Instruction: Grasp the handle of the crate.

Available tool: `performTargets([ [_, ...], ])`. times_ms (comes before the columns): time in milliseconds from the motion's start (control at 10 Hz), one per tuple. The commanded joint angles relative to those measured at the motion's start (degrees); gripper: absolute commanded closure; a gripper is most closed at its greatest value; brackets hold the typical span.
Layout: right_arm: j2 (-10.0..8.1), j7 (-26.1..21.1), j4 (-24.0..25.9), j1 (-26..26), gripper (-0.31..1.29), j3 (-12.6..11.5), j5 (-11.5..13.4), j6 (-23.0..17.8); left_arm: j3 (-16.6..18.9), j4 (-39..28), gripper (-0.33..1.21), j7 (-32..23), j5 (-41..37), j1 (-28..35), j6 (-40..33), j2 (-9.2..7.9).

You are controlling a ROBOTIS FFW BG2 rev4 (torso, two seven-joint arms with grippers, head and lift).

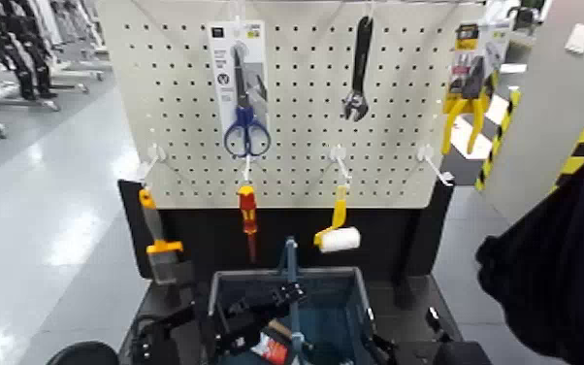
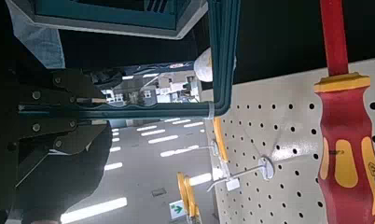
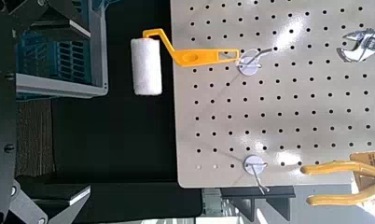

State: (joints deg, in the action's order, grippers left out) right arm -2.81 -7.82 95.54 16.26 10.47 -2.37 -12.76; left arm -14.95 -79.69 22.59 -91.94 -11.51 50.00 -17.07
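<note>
- The blue handle (image 1: 292,254) is gripped by the closed left gripper (image 2: 100,111).
- The handle is stood up over the middle of the crate (image 1: 230,276), which is set on the near side of the board (image 1: 301,97).
- The right gripper (image 1: 402,314) is held open, near the crate's right side.
- A screwdriver (image 1: 248,209) is hung on the board.

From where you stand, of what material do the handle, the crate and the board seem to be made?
Handle: likely plastic, smooth blue-teal, with a moulded-looking rim.
Crate: probably plastic too, matt blue-grey, given its slatted side.
Board: light, punched with regular holes; painted metal perhaps, for it shines in spots.
</note>
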Motion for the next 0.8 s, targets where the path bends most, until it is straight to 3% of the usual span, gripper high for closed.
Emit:
performTargets([
  [100, 0.0, 0.0, 0.0, 0.0, 0.15, 0.08, 0.0, 0.19, 0.36, -0.55, 1.18, 0.0, -0.35, 0.97, -0.96, 0.54],
  [600, 0.0, -0.09, 0.0, 0.0, 0.15, -0.01, 0.09, 0.63, 2.82, -6.88, 1.18, -1.85, -2.98, 6.5, -1.49, 2.3],
  [800, 0.09, -0.09, 0.0, 0.0, 0.15, -0.01, 0.26, 0.9, 3.35, -11.1, 1.18, -5.45, -7.55, 9.93, -0.43, 0.63],
])
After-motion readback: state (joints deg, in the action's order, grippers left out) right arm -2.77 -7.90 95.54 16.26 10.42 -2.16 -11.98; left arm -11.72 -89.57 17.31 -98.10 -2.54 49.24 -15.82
